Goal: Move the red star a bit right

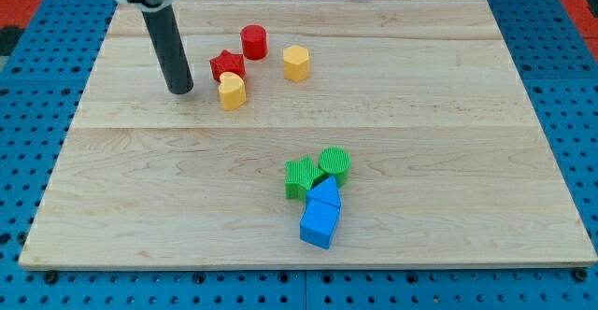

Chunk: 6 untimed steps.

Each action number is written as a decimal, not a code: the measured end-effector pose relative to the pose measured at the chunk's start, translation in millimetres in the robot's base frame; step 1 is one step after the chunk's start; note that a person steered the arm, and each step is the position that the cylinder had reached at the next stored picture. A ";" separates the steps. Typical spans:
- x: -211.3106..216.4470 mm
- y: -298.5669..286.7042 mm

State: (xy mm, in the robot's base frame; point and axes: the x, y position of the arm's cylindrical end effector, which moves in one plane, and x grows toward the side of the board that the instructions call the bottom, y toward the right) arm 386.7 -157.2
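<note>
On a pale wooden board (448,114) over blue pegboard (28,114), the red star (226,64) sits upper-left; my tip (180,91), a jawless rod holding nothing, stands just left of it.

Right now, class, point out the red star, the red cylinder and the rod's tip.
red star (226,64), camera view, its top face.
red cylinder (253,39), camera view, its top.
my tip (180,91), camera view, the rod's very end, left of the star.
</note>
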 end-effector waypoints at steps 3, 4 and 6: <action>-37.5 22.9; -37.9 24.4; -38.0 43.7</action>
